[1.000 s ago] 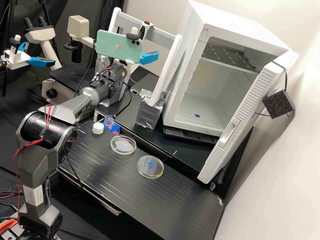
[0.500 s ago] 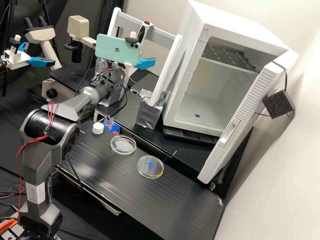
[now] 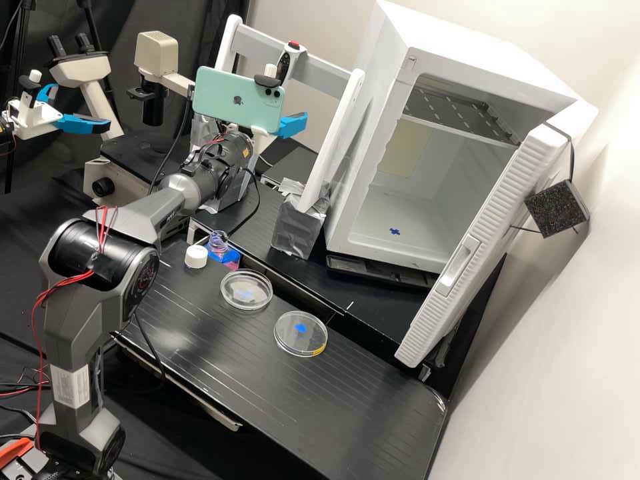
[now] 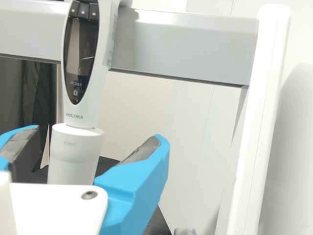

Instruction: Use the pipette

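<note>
The electronic pipette (image 4: pixel 78 110) hangs close to upright at the crossbar (image 4: pixel 186 46) of the white rack (image 4: pixel 247 147), display facing the arm; this position presumably keeps the lower end off the bench (image 3: pixel 267 373) and presents the pale barrel for a side grasp. The gripper (image 4: pixel 97 134) is wide open and has hold of nothing: the barrel stands between the two blue fingers, with a visible gap to the nearer pad (image 4: pixel 142 151). The foil-wrapped foot (image 3: pixel 299 228) under one rack upright probably serves as ballast or a fixing. The bottle (image 3: pixel 220 248) is uncapped, its cap (image 3: pixel 196 256) set just beside it, which would give a tip direct access to the pink liquid. Two Petri dishes (image 3: pixel 247 289) (image 3: pixel 301 333) lie flat near the bottle, likely as receiving vessels. Arm pose: the lower link (image 3: pixel 73 340) rises steeply to the elbow (image 3: pixel 100 260); from there the forearm (image 3: pixel 157 207) extends toward the rack, and the wrist carries the smartphone (image 3: pixel 233 100) above the gripper. The step in hand is judged to be pipette pickup; centre the barrel between the pads before closing, since uneven contact could tilt it.
</note>
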Tool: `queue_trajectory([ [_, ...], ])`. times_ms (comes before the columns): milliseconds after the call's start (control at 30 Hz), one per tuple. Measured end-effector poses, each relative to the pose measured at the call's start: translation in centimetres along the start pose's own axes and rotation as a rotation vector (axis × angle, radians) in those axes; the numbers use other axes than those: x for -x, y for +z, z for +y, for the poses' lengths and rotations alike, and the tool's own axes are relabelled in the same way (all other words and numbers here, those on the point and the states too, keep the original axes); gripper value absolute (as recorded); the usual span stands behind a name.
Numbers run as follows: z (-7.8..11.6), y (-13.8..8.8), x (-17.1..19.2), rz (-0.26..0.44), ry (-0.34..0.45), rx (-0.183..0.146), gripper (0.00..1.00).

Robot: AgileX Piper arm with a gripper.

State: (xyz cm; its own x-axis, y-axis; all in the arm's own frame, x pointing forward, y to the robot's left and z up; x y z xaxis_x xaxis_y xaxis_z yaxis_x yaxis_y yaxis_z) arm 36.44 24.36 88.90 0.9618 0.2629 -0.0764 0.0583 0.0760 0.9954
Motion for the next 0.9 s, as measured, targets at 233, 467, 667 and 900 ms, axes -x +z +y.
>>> queue_trajectory([
  [233, 0.0, 0.0, 0.0, 0.0, 0.0, 0.0, 0.0],
  [467, -0.03, 0.03, 0.01, 0.0, 0.0, 0.0, 0.0],
  [667, -0.08, 0.1, 0.02, -0.004, 0.0, -0.002, 0.0],
  [900, -0.17, 0.2, 0.04, -0.006, 0.0, -0.006, 0.0],
])
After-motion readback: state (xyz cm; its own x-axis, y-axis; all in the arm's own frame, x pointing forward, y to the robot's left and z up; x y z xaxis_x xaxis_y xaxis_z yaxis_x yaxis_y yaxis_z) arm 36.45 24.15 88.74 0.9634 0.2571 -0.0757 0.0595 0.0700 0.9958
